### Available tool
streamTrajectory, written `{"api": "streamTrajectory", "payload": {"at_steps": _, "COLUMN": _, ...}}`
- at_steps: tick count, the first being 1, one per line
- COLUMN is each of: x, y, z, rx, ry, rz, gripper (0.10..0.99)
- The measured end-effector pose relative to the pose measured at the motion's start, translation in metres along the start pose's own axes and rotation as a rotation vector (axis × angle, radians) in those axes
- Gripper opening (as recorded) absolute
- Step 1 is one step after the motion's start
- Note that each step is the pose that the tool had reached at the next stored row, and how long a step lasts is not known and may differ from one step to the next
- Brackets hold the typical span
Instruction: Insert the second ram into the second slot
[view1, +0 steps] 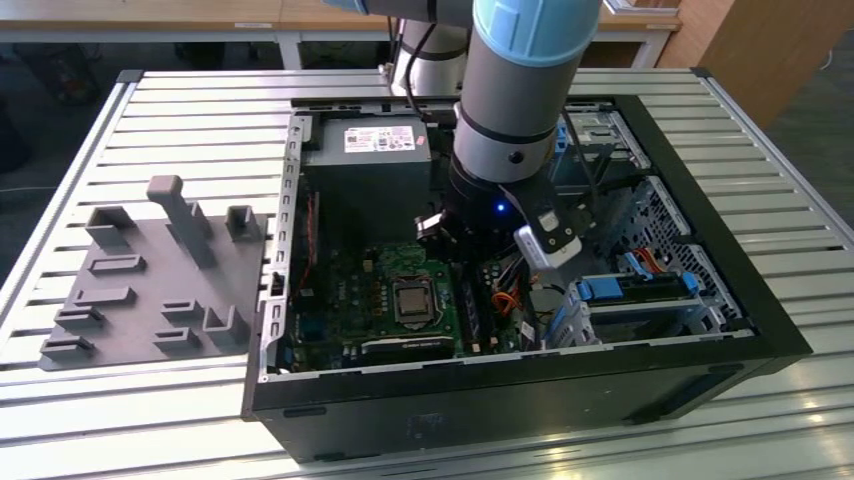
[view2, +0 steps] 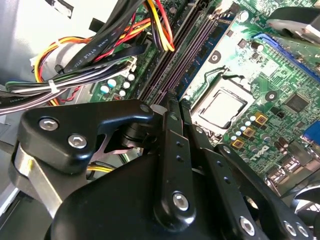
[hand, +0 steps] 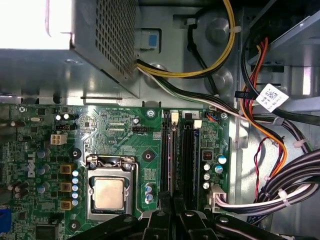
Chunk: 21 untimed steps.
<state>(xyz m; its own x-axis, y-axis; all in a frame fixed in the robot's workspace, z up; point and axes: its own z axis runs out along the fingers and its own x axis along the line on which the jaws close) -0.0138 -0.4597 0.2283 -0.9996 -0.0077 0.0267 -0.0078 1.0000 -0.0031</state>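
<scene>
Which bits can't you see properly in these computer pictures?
- The gripper's tips: in the second wrist view its own black body covers them, so open or shut is unclear.
- The ram slots: in the first wrist view the gripper hides their near ends.
- The second ram: I cannot pick it out.
- The motherboard: in the exterior view the arm covers part.

A fixture plate (view1: 147, 290) is lying on the table (view1: 534, 85) at the exterior view's left of the open computer case (view1: 747, 330); inside, the motherboard (view1: 354, 300) is sitting below the power supply (view1: 367, 165).
</scene>
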Motion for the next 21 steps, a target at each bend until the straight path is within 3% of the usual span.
{"api": "streamTrajectory", "payload": {"at_steps": 21, "x": -0.0032, "y": 0.0009, "z": 0.0042, "rx": -0.001, "ry": 0.0, "rz": 0.015, "gripper": 0.137}}
